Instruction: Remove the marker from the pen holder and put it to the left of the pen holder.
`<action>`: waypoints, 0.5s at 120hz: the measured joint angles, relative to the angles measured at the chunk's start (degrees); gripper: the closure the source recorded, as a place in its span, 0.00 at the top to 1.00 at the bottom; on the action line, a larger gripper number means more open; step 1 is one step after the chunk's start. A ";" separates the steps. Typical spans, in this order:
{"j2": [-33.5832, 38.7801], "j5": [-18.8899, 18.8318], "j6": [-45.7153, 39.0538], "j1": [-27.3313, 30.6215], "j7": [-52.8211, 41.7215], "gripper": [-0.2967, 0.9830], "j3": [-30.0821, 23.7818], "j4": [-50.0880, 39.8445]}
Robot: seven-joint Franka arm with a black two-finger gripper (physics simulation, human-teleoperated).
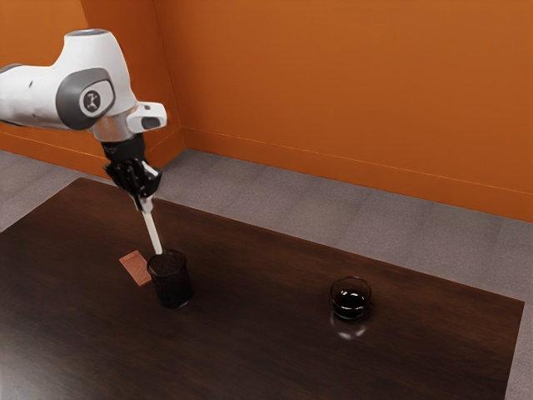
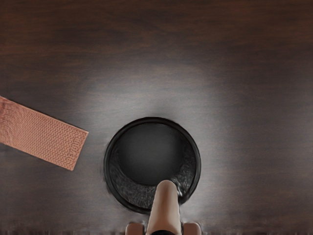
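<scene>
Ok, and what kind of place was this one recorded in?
Probably a plain simulated room, perhaps office-like: a dark wooden table stands on a grey floor beside a bare orange wall with a baseboard.

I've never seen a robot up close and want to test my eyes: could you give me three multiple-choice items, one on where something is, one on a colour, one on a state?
1. In the exterior view, where is the pen holder relative to the round bowl?
A) Toward the view's left
B) Toward the view's right
C) Inside it

2. What colour is the flat patterned strip?
A) Blue
B) Green
C) Reddish orange

3. What is the state of the marker?
A) Lying flat on the table
B) Held in the gripper
C) Resting in the bowl

Answers:
1. A: the bowl stands well toward the exterior view's right.
2. C: both views show that warm colour.
3. B: its upper end is between the closed fingers.
</scene>
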State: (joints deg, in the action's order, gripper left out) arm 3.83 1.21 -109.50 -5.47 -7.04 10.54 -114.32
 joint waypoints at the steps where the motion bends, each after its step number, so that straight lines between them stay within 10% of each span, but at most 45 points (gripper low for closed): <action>1: -0.03 0.00 0.17 0.09 0.02 0.19 0.30 0.01; 60: -21.59 -0.40 5.04 10.59 -1.77 0.21 10.08 10.69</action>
State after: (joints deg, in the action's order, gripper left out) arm -17.76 0.82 -104.46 5.12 -8.81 20.62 -103.63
